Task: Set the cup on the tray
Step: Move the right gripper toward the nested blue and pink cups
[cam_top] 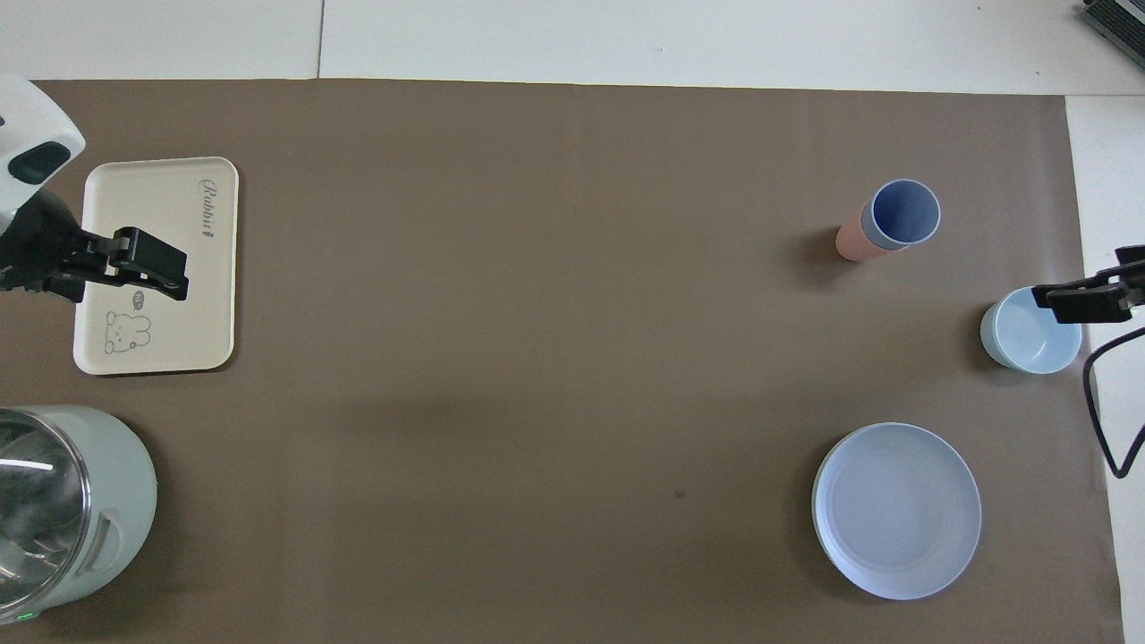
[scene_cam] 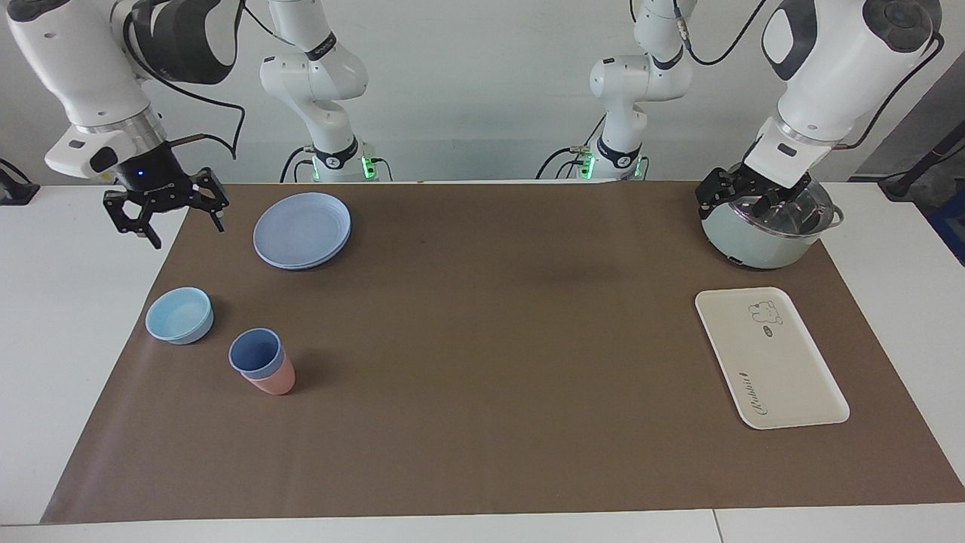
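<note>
One cup (scene_cam: 256,353), seemingly nested in pink cup (scene_cam: 273,382).

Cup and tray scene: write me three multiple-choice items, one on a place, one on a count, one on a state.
1. The blue cup stands
A. on the tray
B. nested in the pink cup
C. in the pot

2. Bowls on the mat:
A. one
B. two
C. three

3. The tray is
A. stacked with plates
B. holding the cup
C. bare

Answers:
1 B, pink shows below its rim.
2 A, only the light-blue bowl beside the cups.
3 C, only its bear drawing and lettering show.
</note>
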You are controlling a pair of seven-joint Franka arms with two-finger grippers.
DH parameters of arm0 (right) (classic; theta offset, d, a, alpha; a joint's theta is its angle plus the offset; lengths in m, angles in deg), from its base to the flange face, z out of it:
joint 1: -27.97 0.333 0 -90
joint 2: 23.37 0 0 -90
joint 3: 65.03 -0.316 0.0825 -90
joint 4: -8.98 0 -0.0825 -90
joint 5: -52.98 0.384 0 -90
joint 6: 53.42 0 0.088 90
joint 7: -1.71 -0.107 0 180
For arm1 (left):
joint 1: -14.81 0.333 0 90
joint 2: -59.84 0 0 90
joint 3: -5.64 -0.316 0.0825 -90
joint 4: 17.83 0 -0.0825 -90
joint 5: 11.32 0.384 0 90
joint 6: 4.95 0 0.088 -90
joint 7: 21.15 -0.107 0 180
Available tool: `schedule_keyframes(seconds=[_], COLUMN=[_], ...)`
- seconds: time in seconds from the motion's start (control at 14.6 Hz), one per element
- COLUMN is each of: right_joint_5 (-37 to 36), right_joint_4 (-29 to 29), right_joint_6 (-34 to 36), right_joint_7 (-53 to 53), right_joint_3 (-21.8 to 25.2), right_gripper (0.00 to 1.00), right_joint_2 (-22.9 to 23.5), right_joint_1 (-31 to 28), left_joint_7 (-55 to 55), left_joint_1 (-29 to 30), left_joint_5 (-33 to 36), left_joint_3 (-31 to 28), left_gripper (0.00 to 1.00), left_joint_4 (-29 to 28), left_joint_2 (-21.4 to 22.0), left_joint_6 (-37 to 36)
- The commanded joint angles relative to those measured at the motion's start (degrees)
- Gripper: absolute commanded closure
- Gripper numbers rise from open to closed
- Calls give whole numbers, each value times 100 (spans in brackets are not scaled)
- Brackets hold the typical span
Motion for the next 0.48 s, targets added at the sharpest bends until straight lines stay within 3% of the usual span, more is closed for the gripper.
schedule_keyframes(seconds=[0.0, 0.41], right_joint_5=[1067, 3501], right_joint_4=[-627, -637], right_joint_6=[-778, -982], right_joint_7=[1568, 3889], right_joint_3=[-8, -8], right_gripper=[0, 0], right_joint_2=[-75, 785], right_joint_1=[-306, -666], left_joint_7=[-46, -37], left_joint_1=[27, -8], left_joint_5=[27, 27], left_joint_3=[7, 7], left_gripper=[0, 0], left_joint_4=[-174, -174], left_joint_2=[157, 157], left_joint_6=[-3, -12])
